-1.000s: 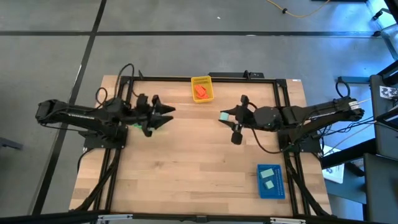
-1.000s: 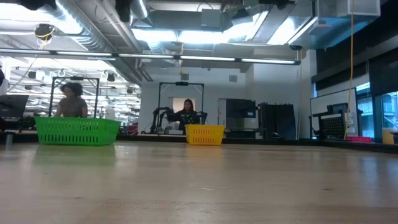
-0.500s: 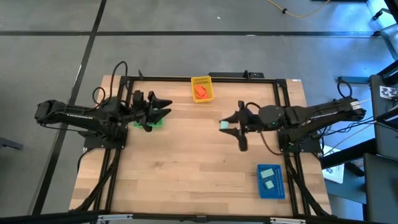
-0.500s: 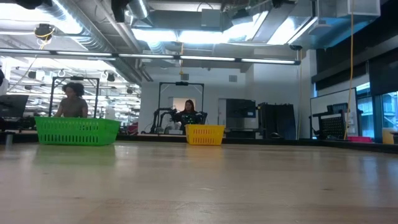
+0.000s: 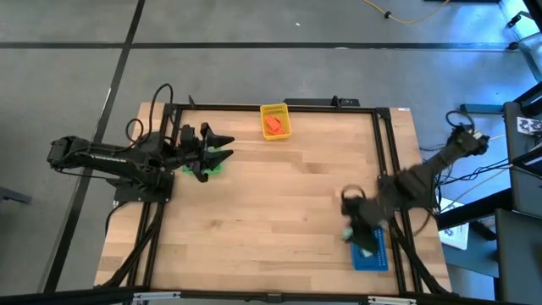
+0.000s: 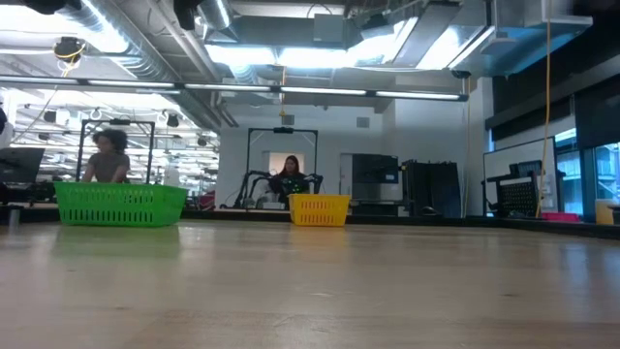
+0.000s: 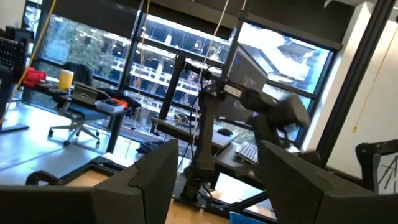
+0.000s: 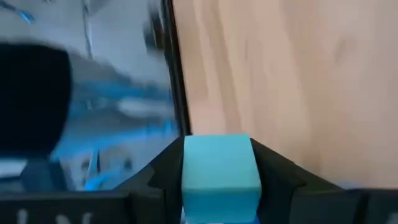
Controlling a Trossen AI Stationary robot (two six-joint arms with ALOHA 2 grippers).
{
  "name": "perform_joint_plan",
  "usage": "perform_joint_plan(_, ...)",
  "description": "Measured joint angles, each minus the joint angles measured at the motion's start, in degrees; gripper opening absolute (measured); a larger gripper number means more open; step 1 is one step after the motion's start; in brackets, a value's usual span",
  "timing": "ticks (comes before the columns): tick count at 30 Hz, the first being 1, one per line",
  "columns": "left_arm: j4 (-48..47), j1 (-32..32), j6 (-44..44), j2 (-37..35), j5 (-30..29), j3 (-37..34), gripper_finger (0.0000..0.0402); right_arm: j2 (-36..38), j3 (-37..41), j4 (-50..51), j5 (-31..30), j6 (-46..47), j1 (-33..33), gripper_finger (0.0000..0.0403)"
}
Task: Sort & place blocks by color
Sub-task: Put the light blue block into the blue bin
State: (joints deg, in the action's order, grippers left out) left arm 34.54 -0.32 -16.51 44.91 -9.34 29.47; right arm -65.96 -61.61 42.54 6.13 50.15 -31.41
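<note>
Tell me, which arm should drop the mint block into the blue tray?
The right. Its fingers already pinch the mint block, and it hangs over the blue tray. The left arm waits far across the table by the green tray.

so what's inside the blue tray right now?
The right claw covers part of the blue tray, but a mint block still shows inside it in the high view. The claw holds a mint block between its fingers. The low view doesn't show the tray.
</note>
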Motion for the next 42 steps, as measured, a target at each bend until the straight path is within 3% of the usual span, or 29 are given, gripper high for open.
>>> perform_joint_plan(6,0.0,0.0,0.6,0.0,0.0,0.0,0.0213,-3.3,5.1,0.2,-0.1,19.2,-15.7,0.0139)
perform_joint_plan(12,-0.2,0.0,0.7,0.0,-0.7,0.0,0.0213,-8.8,7.6,-0.9,-0.3,27.8,-23.5,0.0139)
perform_joint_plan(25,-0.2,0.0,0.7,0.0,-0.7,0.0,0.0213,-23.7,7.8,-0.3,-2.6,23.3,-24.4,0.0139)
perform_joint_plan(42,-0.2,0.0,0.7,0.0,-2.0,0.0,0.0213,-30.8,7.8,-0.6,-3.5,22.9,-24.3,0.0142)
